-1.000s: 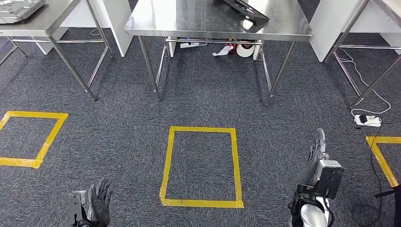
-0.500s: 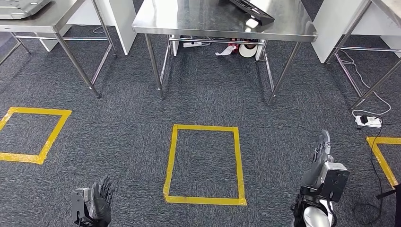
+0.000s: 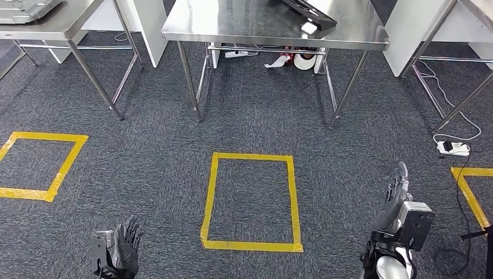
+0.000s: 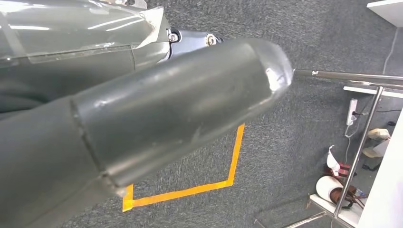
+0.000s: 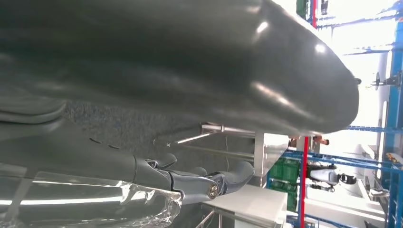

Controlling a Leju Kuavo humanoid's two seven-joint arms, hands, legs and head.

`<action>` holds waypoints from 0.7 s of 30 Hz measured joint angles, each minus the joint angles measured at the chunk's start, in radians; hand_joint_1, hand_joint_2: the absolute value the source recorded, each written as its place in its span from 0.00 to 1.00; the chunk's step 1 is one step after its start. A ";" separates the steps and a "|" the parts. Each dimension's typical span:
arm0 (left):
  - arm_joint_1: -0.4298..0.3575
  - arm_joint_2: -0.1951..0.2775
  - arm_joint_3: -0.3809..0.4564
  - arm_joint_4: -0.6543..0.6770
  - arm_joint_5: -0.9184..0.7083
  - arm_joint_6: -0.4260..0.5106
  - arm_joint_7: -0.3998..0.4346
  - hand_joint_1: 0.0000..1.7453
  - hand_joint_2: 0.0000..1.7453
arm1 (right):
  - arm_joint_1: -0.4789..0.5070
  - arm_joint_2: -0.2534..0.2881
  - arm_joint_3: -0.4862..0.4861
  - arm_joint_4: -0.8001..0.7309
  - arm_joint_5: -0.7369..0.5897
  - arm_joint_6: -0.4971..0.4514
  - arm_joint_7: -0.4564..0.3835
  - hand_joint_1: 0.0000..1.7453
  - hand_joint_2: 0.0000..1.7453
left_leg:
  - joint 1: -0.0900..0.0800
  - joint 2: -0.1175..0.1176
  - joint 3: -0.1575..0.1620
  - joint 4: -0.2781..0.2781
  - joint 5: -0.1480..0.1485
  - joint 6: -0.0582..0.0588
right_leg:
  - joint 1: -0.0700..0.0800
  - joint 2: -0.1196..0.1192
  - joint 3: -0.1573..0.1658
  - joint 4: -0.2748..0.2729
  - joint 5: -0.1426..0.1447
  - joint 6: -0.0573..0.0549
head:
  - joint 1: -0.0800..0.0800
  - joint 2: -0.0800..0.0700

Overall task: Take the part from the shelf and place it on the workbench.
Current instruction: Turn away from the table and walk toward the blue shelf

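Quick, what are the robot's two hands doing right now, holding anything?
Left hand: open, holding nothing, hanging above the carpet.
Right hand: open, fingers stretched out, holding nothing.

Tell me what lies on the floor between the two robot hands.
In the head view, a yellow tape rectangle on grey carpet lies between the left robot hand and right robot hand.

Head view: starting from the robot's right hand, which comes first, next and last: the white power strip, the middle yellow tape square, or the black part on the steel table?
From the right hand:
1. White power strip, on the floor just ahead, to its right.
2. Middle yellow tape square, on the floor to its left.
3. Black part, farthest, up on the middle steel table.
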 joint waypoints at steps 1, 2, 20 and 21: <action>0.000 0.001 0.000 0.001 0.002 0.001 -0.001 0.00 0.00 | 0.000 0.001 -0.001 0.000 -0.004 0.004 0.000 0.00 0.00 | 0.001 0.000 0.000 0.000 0.001 0.002 | -0.001 0.001 -0.001 -0.001 0.002 0.002 | 0.000 0.000; 0.000 0.001 -0.001 0.001 0.003 0.002 -0.001 0.00 0.00 | 0.000 0.001 -0.002 0.000 -0.007 0.008 0.000 0.00 0.00 | 0.004 0.003 0.001 -0.005 0.006 0.006 | 0.001 0.001 -0.003 0.001 0.001 0.005 | 0.000 0.000; 0.004 0.003 -0.009 -0.001 0.005 0.006 -0.002 0.00 0.00 | 0.017 0.002 -0.020 -0.001 -0.045 0.019 -0.003 0.00 0.00 | 0.034 0.052 -0.047 0.070 -0.036 -0.046 | -0.005 -0.002 0.020 0.031 -0.048 -0.026 | 0.009 0.000; 0.005 0.004 -0.009 -0.001 0.005 0.006 -0.002 0.00 0.00 | 0.018 0.003 -0.020 -0.001 -0.045 0.019 -0.003 0.00 0.00 | 0.035 0.027 -0.072 0.130 -0.075 -0.049 | -0.003 0.007 0.016 0.031 -0.044 -0.033 | 0.008 0.000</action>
